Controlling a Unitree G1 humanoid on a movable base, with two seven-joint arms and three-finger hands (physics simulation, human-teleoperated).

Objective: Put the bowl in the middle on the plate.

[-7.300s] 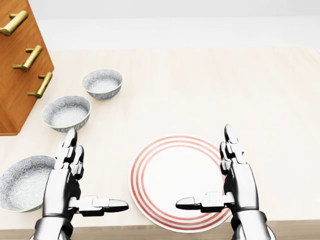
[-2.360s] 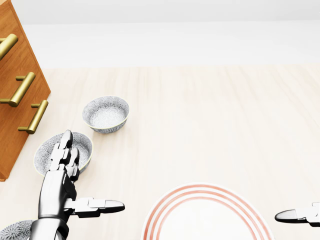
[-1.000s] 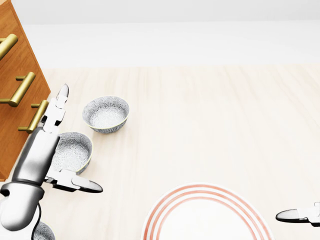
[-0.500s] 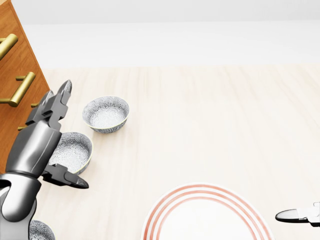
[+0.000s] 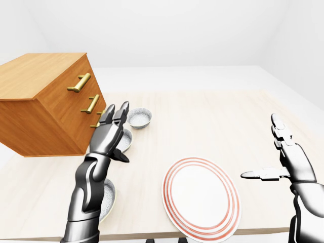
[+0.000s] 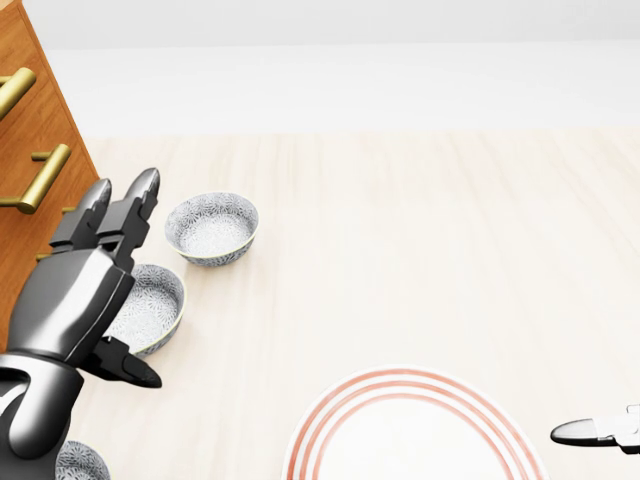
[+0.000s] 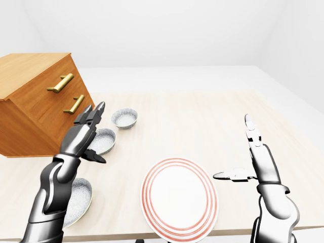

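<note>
Left hand point(image 6: 85, 290) hangs over the middle bowl point(image 6: 150, 308) with its fingers spread and nothing in them; in the head view the palm covers the bowl's left rim, the two long fingers point(image 6: 135, 215) point up the picture toward the drawer chest point(image 5: 48, 104), and the thumb point(image 6: 128, 368) juts out below the bowl. Whether any finger touches the rim cannot be told from these views.

That bowl sits on the pale surface point(image 6: 420, 240) between the far bowl point(image 6: 211, 228), higher in the head view, and the near bowl point(image 7: 78, 200), which lies low at the left by the forearm. The red-ringed plate point(image 7: 178, 198) lies well apart, down and to the right of the middle bowl, with bare surface between them.

Right hand point(image 7: 255, 164) is also open and empty, held off the plate's right side and far from all three bowls.

So the relation that matters: the bowl is directly beneath the left hand, and the plate is down-right of it in the head view. The left hand is plainly the nearer one; the grasp is not yet made, and the carry would run diagonally toward the plate's centre
</note>
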